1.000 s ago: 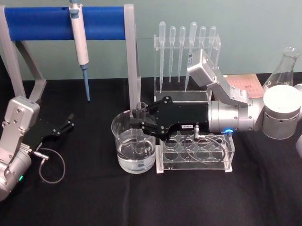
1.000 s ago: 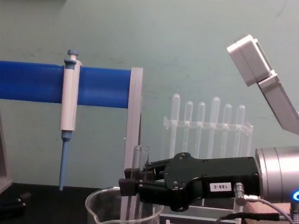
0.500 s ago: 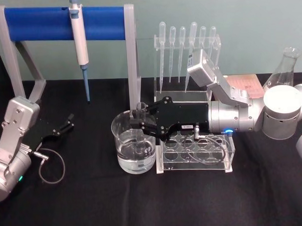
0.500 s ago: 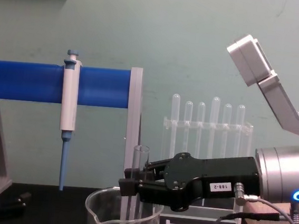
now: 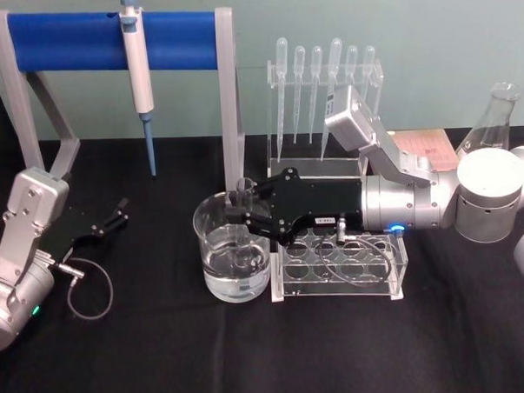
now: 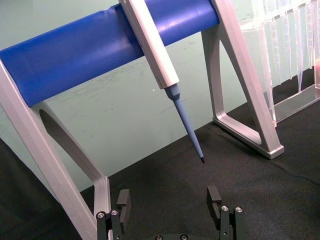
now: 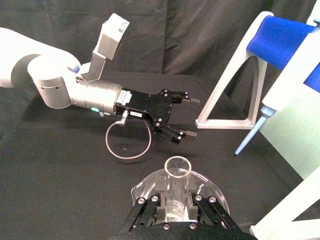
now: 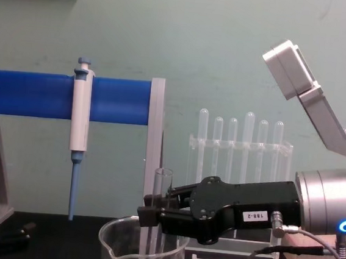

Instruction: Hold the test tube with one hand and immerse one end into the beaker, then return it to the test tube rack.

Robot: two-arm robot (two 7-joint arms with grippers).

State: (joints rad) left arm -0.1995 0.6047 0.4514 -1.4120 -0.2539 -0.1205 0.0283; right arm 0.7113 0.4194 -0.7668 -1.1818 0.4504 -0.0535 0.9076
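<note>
the right end effector (image 5: 242, 216) reached in from the right over the beaker (image 5: 232, 259), its fingers closed on the test tube (image 8: 159, 217), which stood upright with its lower end down inside the beaker. the left end effector (image 5: 115, 216) rested open on the black surface (image 5: 165, 357), well apart. the clear rack (image 5: 339, 264) sat just beside the beaker.
</note>
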